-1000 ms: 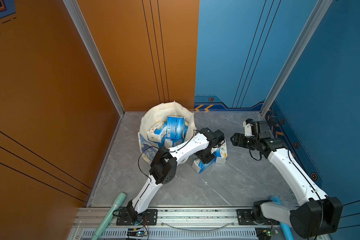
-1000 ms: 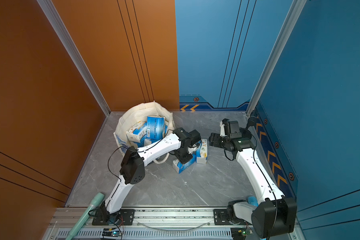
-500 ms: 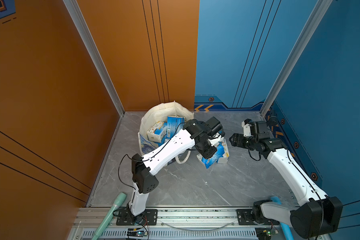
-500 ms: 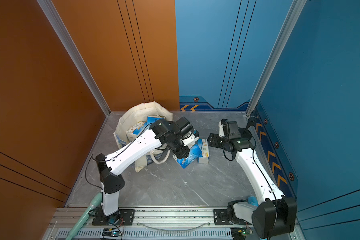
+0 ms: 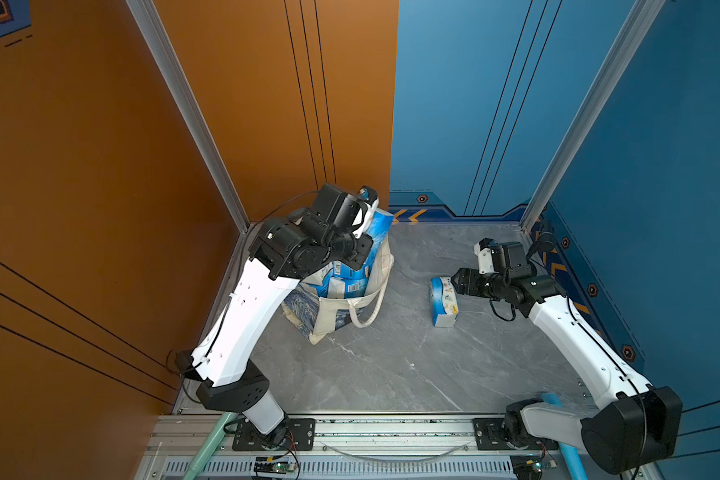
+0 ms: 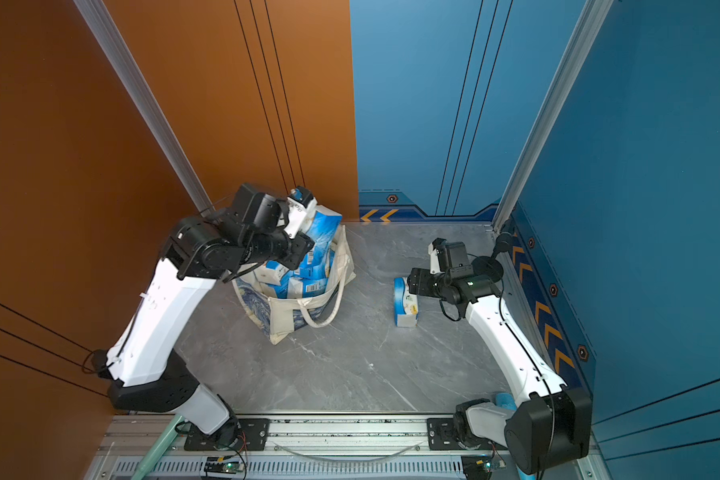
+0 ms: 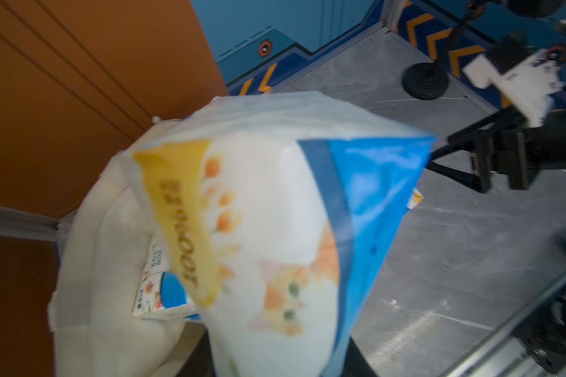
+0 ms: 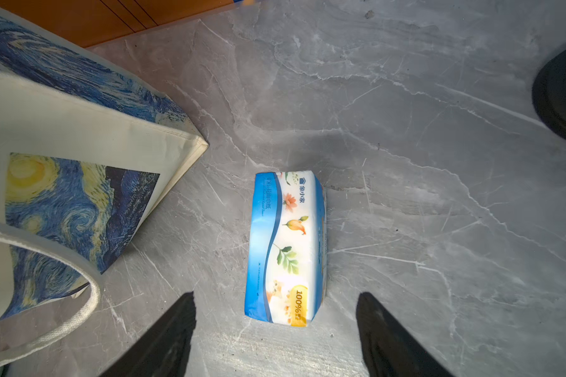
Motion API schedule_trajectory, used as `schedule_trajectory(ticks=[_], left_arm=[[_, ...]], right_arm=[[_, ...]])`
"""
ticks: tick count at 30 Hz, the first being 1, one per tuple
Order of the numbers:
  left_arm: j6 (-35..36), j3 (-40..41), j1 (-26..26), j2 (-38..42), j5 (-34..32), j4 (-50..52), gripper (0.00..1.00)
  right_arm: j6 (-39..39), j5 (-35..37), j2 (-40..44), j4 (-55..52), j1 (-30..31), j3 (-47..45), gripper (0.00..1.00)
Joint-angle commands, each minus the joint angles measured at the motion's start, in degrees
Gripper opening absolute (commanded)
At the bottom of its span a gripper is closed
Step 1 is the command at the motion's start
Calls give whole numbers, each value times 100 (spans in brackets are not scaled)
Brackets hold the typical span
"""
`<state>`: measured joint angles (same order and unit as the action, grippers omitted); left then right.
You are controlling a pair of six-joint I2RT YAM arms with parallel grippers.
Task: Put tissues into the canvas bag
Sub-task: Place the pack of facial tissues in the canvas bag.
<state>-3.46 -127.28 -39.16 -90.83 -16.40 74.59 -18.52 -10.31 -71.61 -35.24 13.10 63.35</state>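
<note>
Showing left gripper (image 5: 366, 243) clamped on held pack (image 7: 275, 228), raised over mouth of canvas bag (image 5: 337, 322). Bag heaped with stowed packs (image 5: 341, 282) close to rim. Right gripper (image 5: 457, 283) spread wide, empty, well above floor pack (image 8: 285, 248), which lies flat on grey floor (image 8: 406, 163), apart from bag.

Risks, judged:
- held pack appears over far side of mouth; release there may drop it outside
- slick wrap on heap: pack may slide over soft rim
- arm descending could tip limp bag
- little room left for floor pack
</note>
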Motion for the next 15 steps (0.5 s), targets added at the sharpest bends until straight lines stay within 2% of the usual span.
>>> schedule_trajectory(ticks=[1,9,15], left_arm=[[-262,595,311,192,-930,96,37],[-315,1318,954,133,-923,91,36],[-142,1157,1075,-423,-887,89,36]], right_arm=[[-29,52,-95,44,41,144,79],[-37,77,-339,18,257,333,79],[-37,178,-456,-42,432,480,80]])
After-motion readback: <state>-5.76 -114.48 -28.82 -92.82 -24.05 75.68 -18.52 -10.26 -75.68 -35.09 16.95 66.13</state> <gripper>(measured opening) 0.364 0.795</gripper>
